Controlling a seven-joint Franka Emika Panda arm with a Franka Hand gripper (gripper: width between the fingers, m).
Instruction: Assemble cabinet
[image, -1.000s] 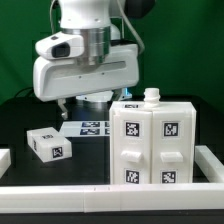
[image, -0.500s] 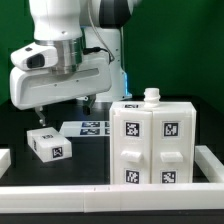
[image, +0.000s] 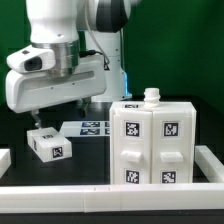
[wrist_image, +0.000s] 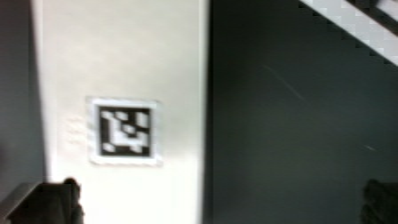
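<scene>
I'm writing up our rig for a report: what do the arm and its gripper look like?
The arm is glossy white with rounded housings and a black joint section near the top. The gripper has a boxy white body and two dark fingers.

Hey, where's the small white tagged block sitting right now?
The small white block lies at the exterior view's left, below the open gripper, beside the marker board, with the cabinet further toward that view's right.
</scene>
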